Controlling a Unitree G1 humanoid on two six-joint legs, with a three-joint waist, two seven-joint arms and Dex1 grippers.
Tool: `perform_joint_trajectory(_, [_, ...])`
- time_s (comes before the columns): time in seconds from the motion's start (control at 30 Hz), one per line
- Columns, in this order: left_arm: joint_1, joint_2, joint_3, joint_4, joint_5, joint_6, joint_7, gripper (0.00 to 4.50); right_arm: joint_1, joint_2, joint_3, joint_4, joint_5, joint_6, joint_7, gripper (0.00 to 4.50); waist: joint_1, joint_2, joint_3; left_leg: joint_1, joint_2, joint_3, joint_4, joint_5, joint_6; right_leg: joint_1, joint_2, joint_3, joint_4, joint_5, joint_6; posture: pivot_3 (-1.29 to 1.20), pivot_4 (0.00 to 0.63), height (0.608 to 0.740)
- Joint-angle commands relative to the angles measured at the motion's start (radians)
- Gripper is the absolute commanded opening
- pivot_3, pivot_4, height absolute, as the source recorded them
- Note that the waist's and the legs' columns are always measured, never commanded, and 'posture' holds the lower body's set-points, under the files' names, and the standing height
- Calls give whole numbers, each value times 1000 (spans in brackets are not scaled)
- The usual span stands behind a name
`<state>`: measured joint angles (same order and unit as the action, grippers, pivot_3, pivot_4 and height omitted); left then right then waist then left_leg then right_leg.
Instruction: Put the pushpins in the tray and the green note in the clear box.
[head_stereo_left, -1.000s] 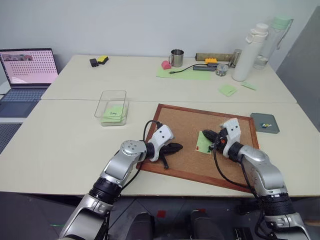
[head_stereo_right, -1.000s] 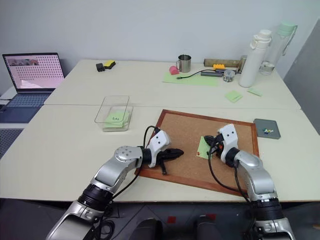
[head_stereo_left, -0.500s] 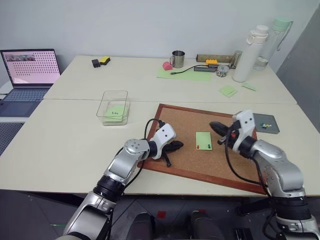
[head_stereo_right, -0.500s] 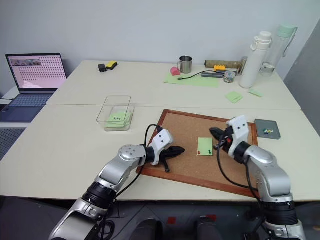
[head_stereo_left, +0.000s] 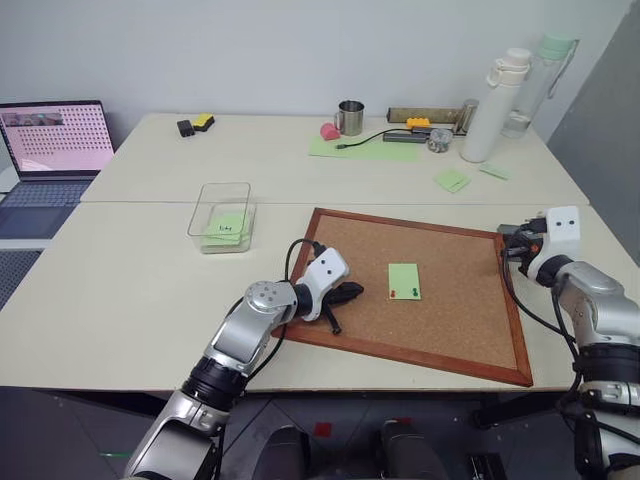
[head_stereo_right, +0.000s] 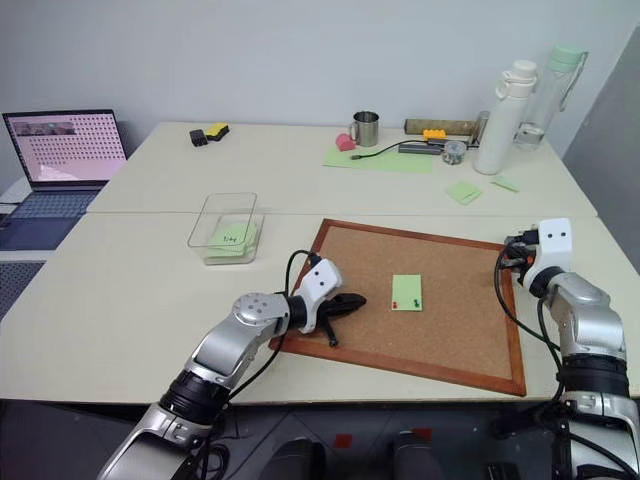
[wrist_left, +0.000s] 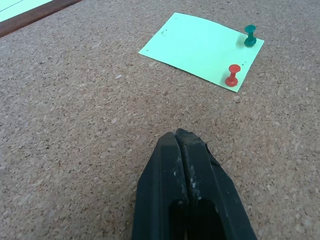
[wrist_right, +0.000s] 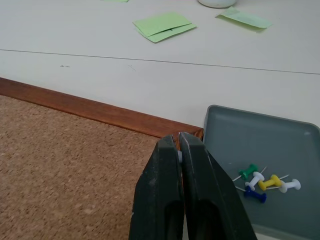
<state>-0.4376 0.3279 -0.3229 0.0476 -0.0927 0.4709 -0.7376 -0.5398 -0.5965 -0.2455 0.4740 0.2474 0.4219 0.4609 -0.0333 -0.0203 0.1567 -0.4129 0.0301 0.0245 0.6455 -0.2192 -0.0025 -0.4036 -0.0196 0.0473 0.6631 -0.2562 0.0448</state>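
Landmark: corkboard (head_stereo_left: 450, 300), mid table. Far L of it, at table edge: laptop (head_stereo_left: 55, 140). Just off its L-rear corner: clear box (head_stereo_left: 222, 215) w/ a written green note inside. L gripper (head_stereo_left: 352, 292) sits over the board's L part, fingers pressed together, nothing btwn them, tips aimed at the green note (head_stereo_left: 404, 281). That note lies flat near board centre, w/ the pushpins (wrist_left: 241, 56), one red, one green, stuck in along one short edge. Behind the board: mug (head_stereo_left: 350, 117), pale green sheet, white bottle (head_stereo_left: 490, 105). R gripper (wrist_right: 179, 142) hovers over the board's R-rear corner, fingers shut on a white pushpin. Tray (wrist_right: 260, 150) just off that corner, touching the frame or nearly; holds five loose pins, mixed colours.
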Motion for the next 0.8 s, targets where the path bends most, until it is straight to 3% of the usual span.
perform_joint_trajectory(0.03, [48,28,1,4,21,65,19,0,-66,-30,-3,123,-28,-87,19,19,-1,0,0,0,0,0,0,0,0,0,0,0,0,0,0,0,150,740])
perform_joint_trajectory(0.3, [62,39,12,-19,19,84,28,0,-157,-50,-8,326,-62,-200,27,19,-6,0,0,0,1,1,-2,0,0,-1,0,1,0,0,0,0,150,740])
perform_joint_trajectory(0.4, [61,41,11,-21,21,84,30,0,-175,-56,-15,368,-62,-224,37,492,-8,0,0,0,1,1,-2,0,0,-1,0,1,0,0,0,0,150,740])
perform_joint_trajectory(0.67, [54,37,9,-18,19,88,31,0,-187,-70,-31,372,-47,-257,61,2267,-9,0,0,0,1,1,-2,0,0,-1,0,1,0,0,0,0,150,740])
perform_joint_trajectory(0.8, [49,36,9,-12,19,84,29,0,-144,-61,-47,274,-12,-252,101,2267,-10,0,0,0,1,2,-2,0,0,-1,0,1,0,0,0,0,150,740])
